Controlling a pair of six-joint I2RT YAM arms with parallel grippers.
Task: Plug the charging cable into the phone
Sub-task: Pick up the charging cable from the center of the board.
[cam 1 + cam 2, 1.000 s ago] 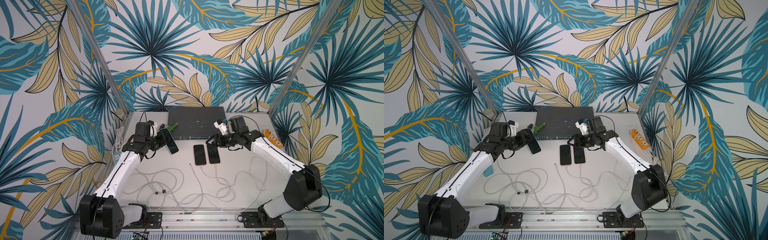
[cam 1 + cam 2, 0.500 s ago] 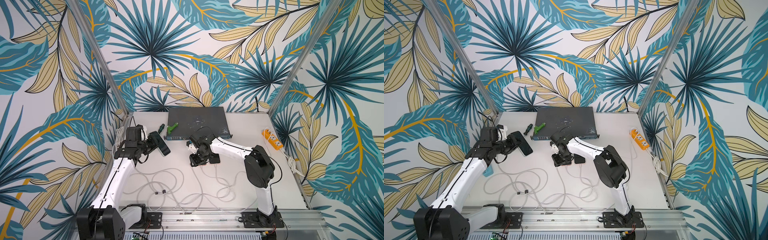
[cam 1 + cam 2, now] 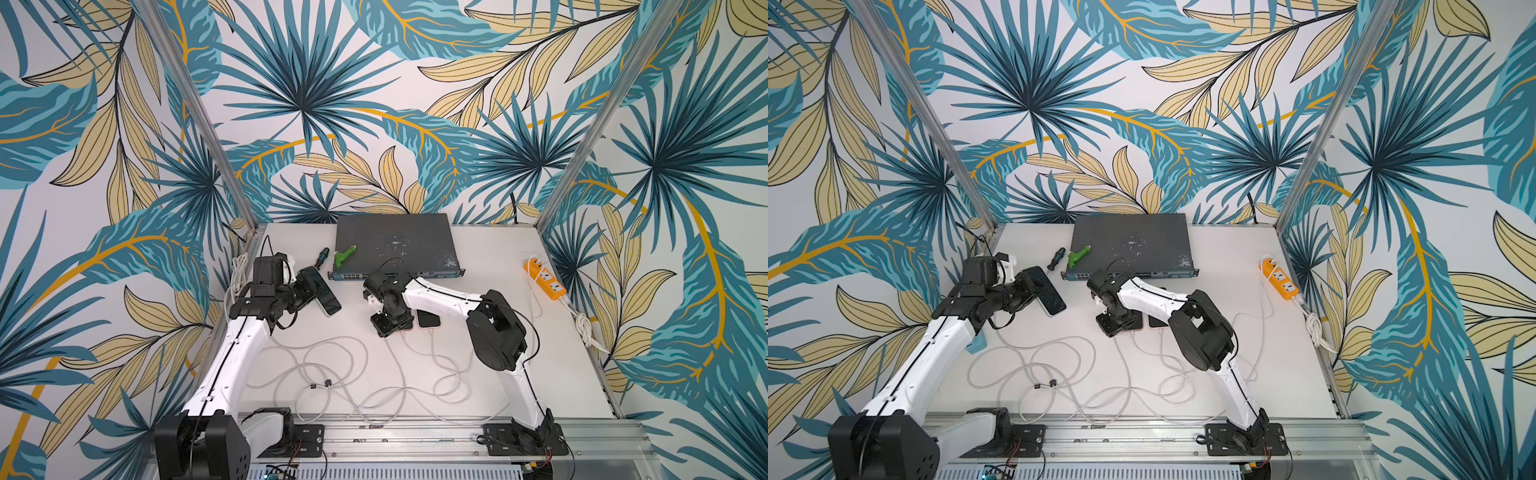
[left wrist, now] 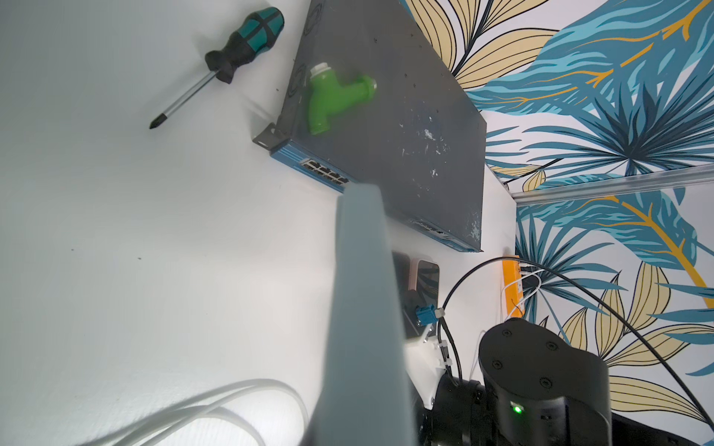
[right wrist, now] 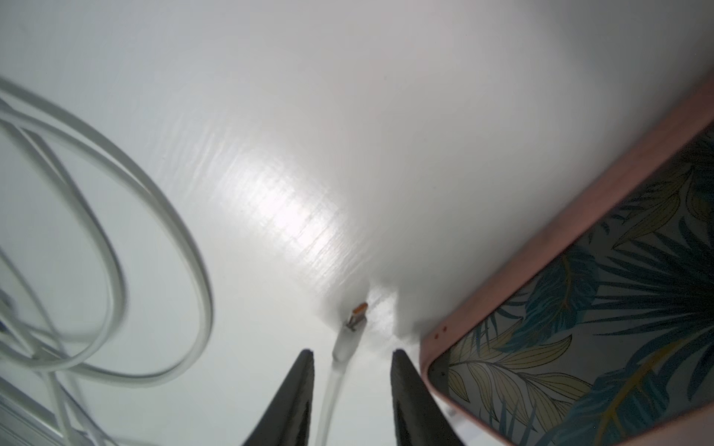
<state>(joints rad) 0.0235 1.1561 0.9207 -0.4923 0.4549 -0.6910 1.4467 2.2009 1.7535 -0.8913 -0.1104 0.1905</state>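
Several loose loops of the white charging cable [image 5: 342,347] sprawl over the front of the desk [image 3: 519,374]. Its plug end lies flat on the desk between the fingertips of the right hand [image 5: 352,353], which stands part open with a gap on either side, gripping nothing. Just beside it lies a pink-cased phone [image 5: 579,309], screen up. In both top views the right arm covers most of it and of a black phone [image 3: 429,320] alongside. Further left, the left hand [image 3: 305,293] is clamped on a dark phone [image 3: 325,293], held at a slant. Its port is hard to make out, and its blurred edge blocks the middle of the left wrist view. Behind lie a screwdriver [image 4: 232,54], a green fitting [image 4: 332,100] on a network switch [image 3: 395,245], and an orange power strip [image 3: 547,282].
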